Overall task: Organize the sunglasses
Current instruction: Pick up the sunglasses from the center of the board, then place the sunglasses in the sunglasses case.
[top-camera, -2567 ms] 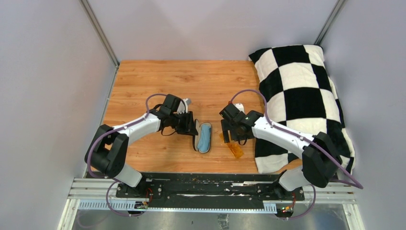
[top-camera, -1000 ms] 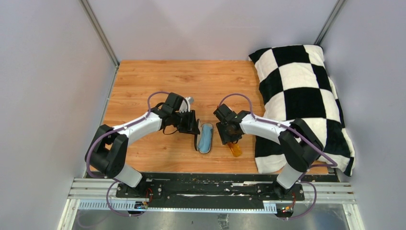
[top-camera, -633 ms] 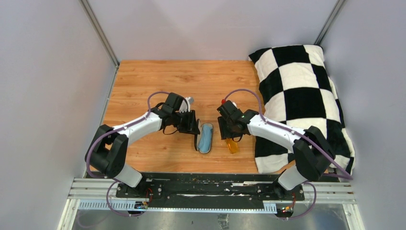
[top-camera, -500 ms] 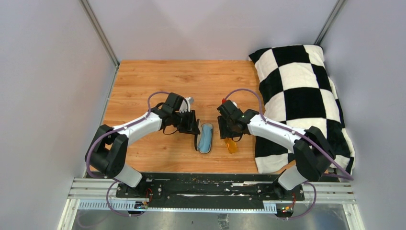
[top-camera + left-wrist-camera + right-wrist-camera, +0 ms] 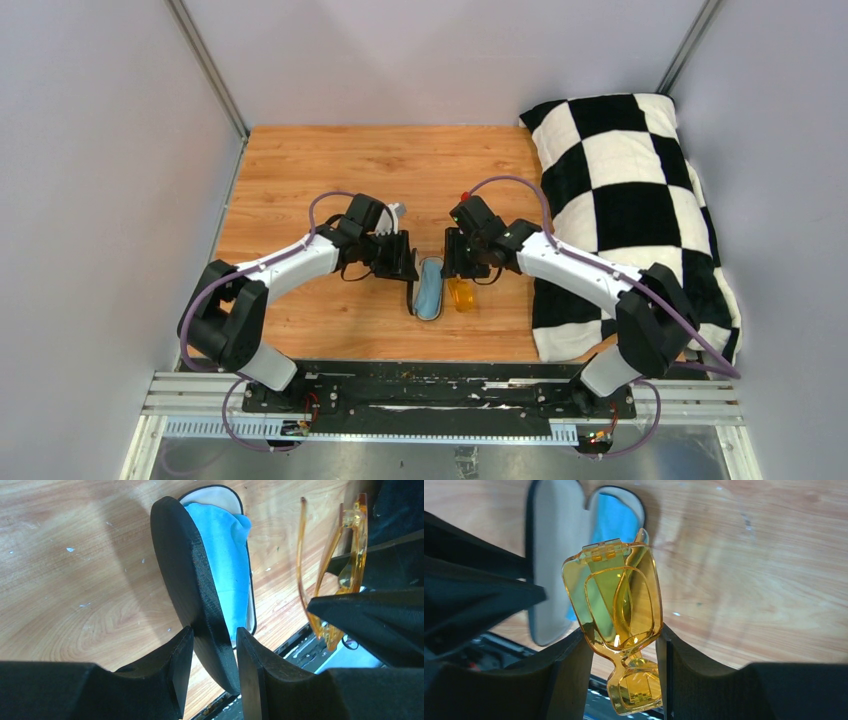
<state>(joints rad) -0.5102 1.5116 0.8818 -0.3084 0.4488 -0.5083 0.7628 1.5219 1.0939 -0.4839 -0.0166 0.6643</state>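
The amber sunglasses (image 5: 616,600) are folded and pinched between the fingers of my right gripper (image 5: 622,632). They hang just above the wood, right beside the open black case (image 5: 430,288); from the left wrist view the sunglasses (image 5: 345,565) show edge-on. My left gripper (image 5: 212,635) is shut on the raised black lid (image 5: 192,580), holding it upright. A light-blue cloth (image 5: 225,555) lies in the case's pale tray. From above, the left gripper (image 5: 405,262) and right gripper (image 5: 458,268) flank the case, with the sunglasses (image 5: 461,294) on its right.
A black-and-white checkered pillow (image 5: 630,200) covers the table's right side, close behind the right arm. The black mounting rail (image 5: 420,385) runs along the near edge just below the case. Grey walls enclose the wooden table (image 5: 330,165).
My right gripper has carried the sunglasses leftward, from well right of the case to right beside it. The left gripper and the lid have stayed still.
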